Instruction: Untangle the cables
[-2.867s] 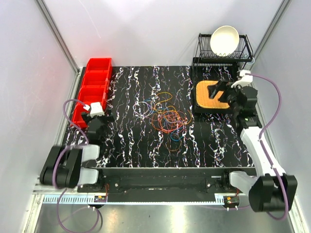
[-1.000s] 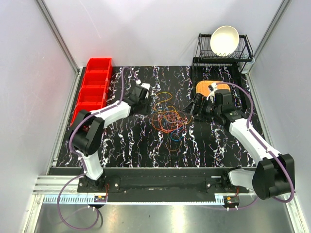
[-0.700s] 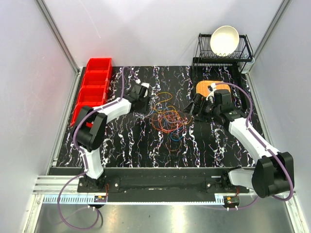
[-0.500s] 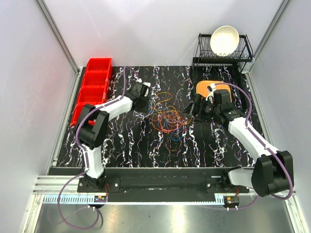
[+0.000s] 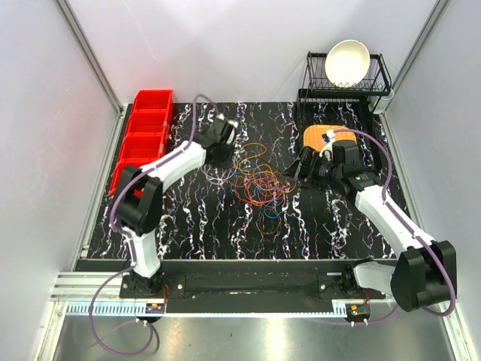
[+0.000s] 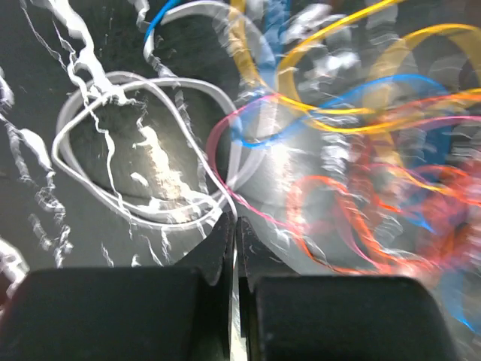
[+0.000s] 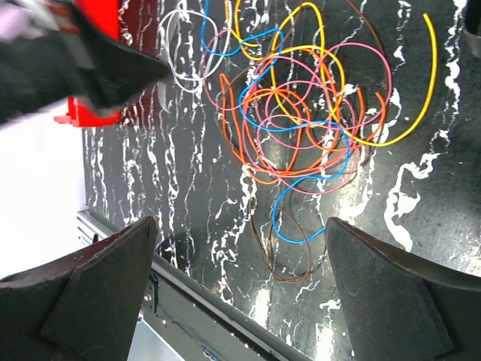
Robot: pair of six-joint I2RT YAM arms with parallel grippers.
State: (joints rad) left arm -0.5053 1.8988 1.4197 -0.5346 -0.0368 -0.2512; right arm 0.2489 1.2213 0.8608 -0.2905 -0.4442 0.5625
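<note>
**A:** Black marbled tabletop (image 5: 188,226), and both arms are out over it. The left arm (image 5: 169,167) reaches to the tabletop's far middle, the right arm (image 5: 383,214) to its right half.

**B:** Red bins (image 5: 146,135) run along the tabletop's left edge. A wire rack (image 5: 379,75) stands at its far right corner with a white bowl (image 5: 346,62) upright in it. An orange mat (image 5: 314,137) lies just in front of the rack.

**A:** And the cables (image 5: 259,180)?

**B:** Dead centre of the tabletop, one loose tangle of orange, yellow, pink and blue loops, flat on the surface.

**A:** The right gripper (image 7: 240,226) has its jaws wide apart. It hangs above the tabletop at the tangle's right side, holding nothing.

**B:** The left gripper (image 6: 233,222) has its jaws together, tips down at the tangle's far left fringe. A white loop (image 6: 62,143) and a pink strand (image 6: 209,150) both run right up to the tips.

**A:** Pinched?

**B:** Can't tell. The wrist view is blurred there.
</note>
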